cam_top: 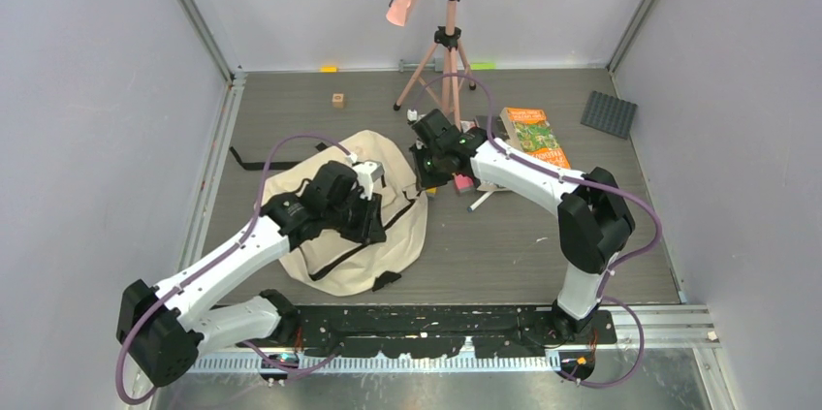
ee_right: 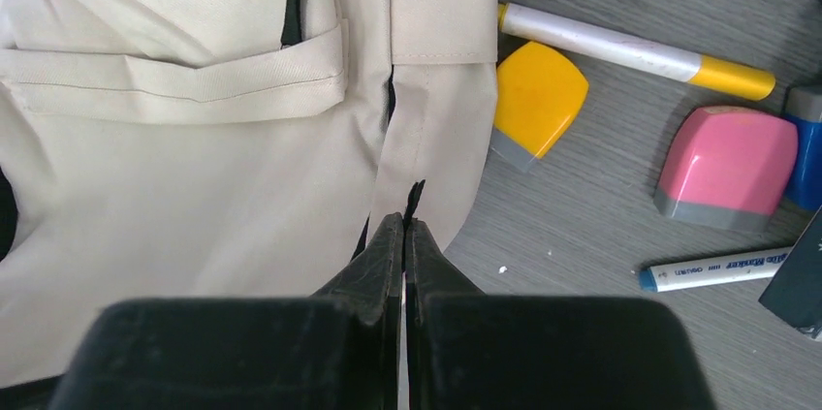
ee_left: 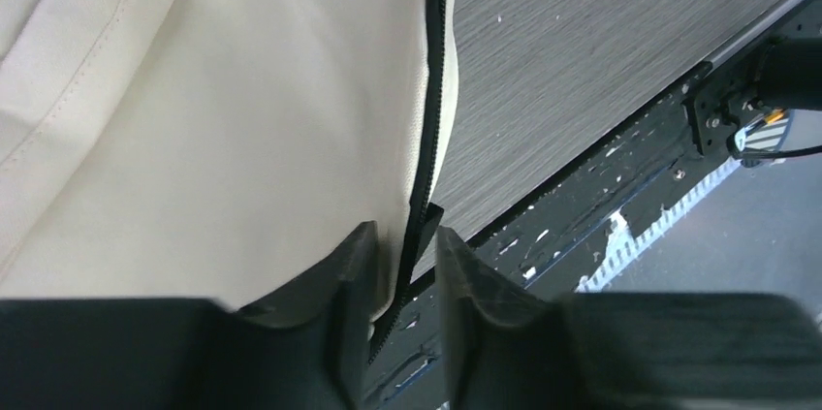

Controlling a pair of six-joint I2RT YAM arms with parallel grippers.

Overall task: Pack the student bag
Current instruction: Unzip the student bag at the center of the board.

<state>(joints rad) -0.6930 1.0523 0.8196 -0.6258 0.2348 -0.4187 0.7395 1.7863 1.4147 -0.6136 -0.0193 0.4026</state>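
The student bag (cam_top: pixel 334 250), beige canvas with black straps, lies flat on the table in front of the left arm. My left gripper (cam_top: pixel 374 214) is over its middle. In the left wrist view the fingers (ee_left: pixel 405 236) are open around the bag's beige edge (ee_left: pixel 242 110) and its black zip band (ee_left: pixel 433 90), above the table. My right gripper (cam_top: pixel 426 175) is at the bag's right edge. In the right wrist view it (ee_right: pixel 403 221) is shut on a thin black zip pull (ee_right: pixel 416 195) at the bag's seam (ee_right: pixel 194 168).
Beside the bag lie a yellow block (ee_right: pixel 538 100), a pink block (ee_right: pixel 727 166), a blue one (ee_right: pixel 805 143) and two markers (ee_right: pixel 630 47) (ee_right: pixel 712 268). An orange book (cam_top: pixel 535 135), a tripod (cam_top: pixel 446 51), a wooden cube (cam_top: pixel 338 100) and a dark plate (cam_top: pixel 609 113) stand farther back.
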